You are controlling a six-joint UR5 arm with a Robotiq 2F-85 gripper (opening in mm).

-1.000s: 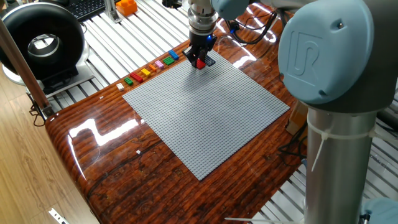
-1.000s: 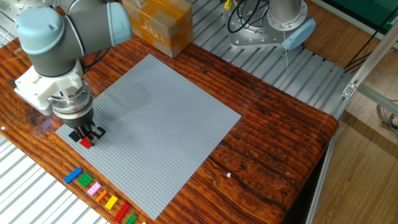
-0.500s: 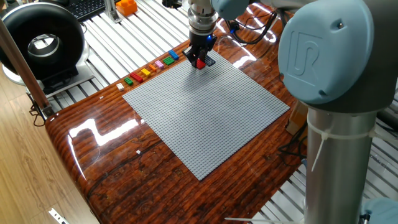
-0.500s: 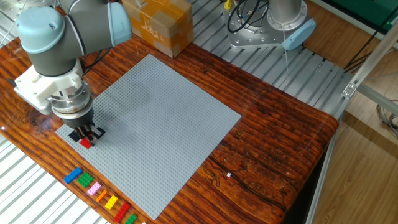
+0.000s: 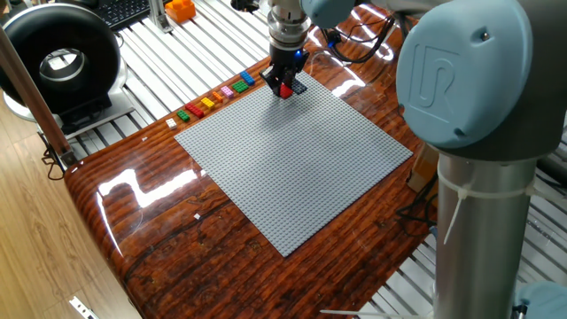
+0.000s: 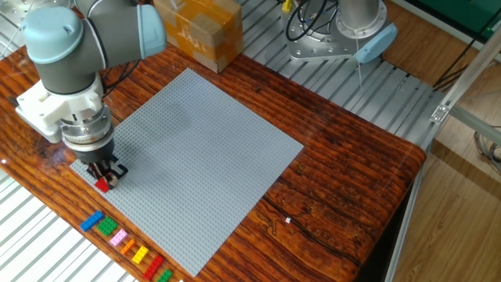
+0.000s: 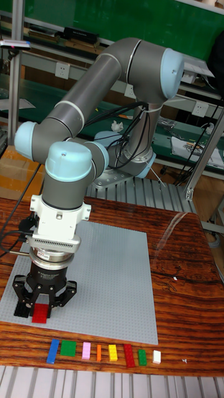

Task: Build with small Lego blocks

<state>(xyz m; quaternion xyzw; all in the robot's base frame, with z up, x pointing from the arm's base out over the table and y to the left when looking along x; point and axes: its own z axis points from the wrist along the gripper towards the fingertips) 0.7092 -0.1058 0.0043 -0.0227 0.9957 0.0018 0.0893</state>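
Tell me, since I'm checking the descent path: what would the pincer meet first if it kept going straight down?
The baseplate, most likely. The pincer points down over its corner, shut on a red brick; the brick's underside would touch first.

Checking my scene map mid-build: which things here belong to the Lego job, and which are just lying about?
Job:
- red brick, held in the claw over the grey baseplate
- row of small bricks on the table edge: blue, green, pink, orange, yellow, red, green, white

Lying about:
- cardboard box
- black ring-shaped device
- orange object
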